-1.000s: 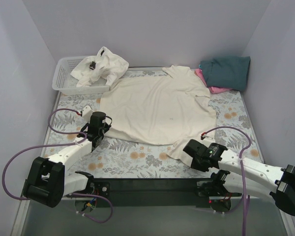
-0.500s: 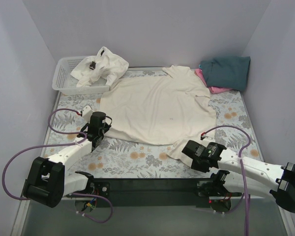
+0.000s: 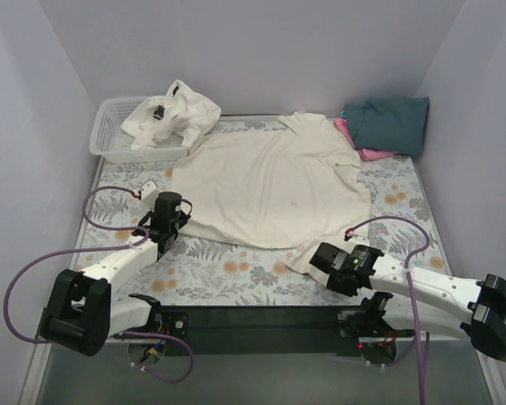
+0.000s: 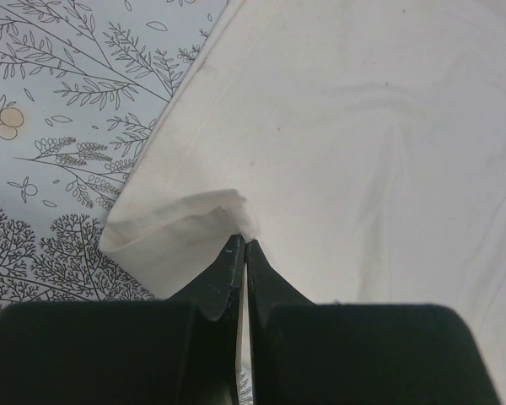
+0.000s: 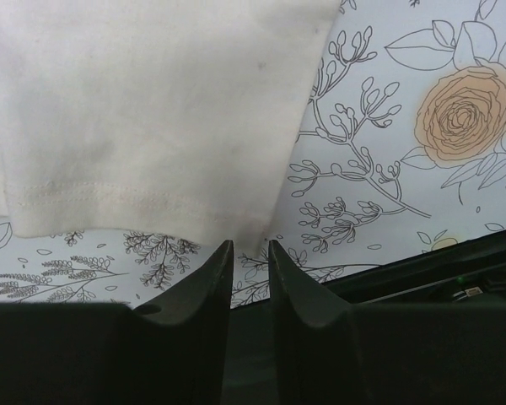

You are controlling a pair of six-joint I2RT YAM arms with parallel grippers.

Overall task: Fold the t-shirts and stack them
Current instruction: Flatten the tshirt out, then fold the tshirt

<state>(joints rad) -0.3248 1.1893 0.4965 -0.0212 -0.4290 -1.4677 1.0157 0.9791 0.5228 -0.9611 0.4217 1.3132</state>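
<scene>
my L hand (image 4: 240, 245) pinches cream tee (image 3: 270, 181) near-left hem | my R hand (image 5: 249, 245) ajar, empty, by near-right hem | tee flat on tabletop (image 3: 392, 198), unfolded | teal tee (image 3: 388, 122) + pink tee (image 3: 367, 153) stacked far right | white tee (image 3: 173, 114) waits in basket (image 3: 101, 139), far left

**Robot-manipulation laboratory cell.** The left arm (image 3: 118, 263) and right arm (image 3: 422, 287) are bolted to a black rail (image 3: 261, 319) behind the left gripper (image 4: 244, 245) and right gripper (image 5: 250, 245). Purple cables (image 3: 34, 270) loop free beside each arm. Plain lilac walls (image 3: 261, 51) enclose the floral-print table (image 3: 236, 270) ahead of and outboard of both grippers. A cream t-shirt (image 3: 270, 186) lies spread ahead of them. A white basket (image 3: 110, 135) stands far ahead of the left gripper.
</scene>
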